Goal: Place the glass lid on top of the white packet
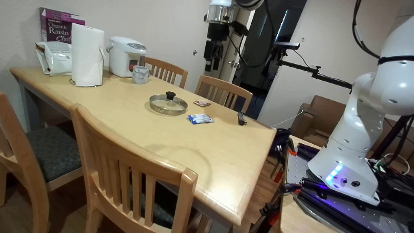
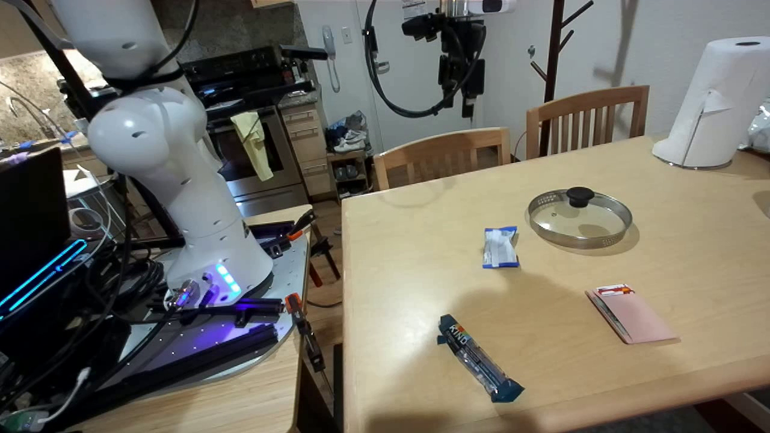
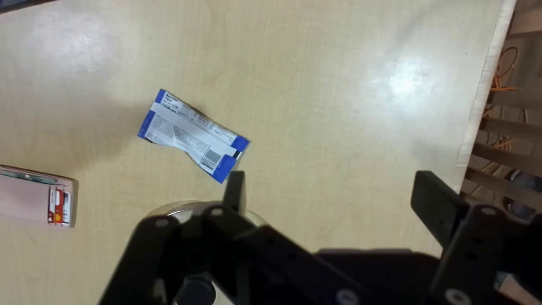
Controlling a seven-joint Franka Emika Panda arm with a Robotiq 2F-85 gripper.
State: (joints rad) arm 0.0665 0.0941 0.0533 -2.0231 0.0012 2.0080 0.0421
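Black gripper [image 3: 327, 188], nose-down (jaws wide apart), high above the table [image 1: 161, 129].

Glass, wood, paper and film are being picked out.
Soft glare is being thrown back by the smooth, satin-looking wood of the table [image 3: 330, 123] and chair [image 1: 129, 155]. The lid [image 2: 571, 221] is being seen through as clear glass, edged by a shiny metal rim [image 1: 168, 112] and topped by a smooth, plastic-looking knob [image 2: 580, 196]. Creased film is being shown by the packet [image 3: 190, 134] and, glossier, by the bar [image 2: 479, 361]. A smooth, leather-like face is being presented by the wallet [image 2: 637, 319], and matt paper by the towel [image 1: 87, 56]. Highlights are being returned by the glossy shell of the arm [image 1: 362, 119] and the smooth, plastic-looking kettle [image 1: 120, 59], while light is being dulled by the matt gripper [image 3: 328, 190].
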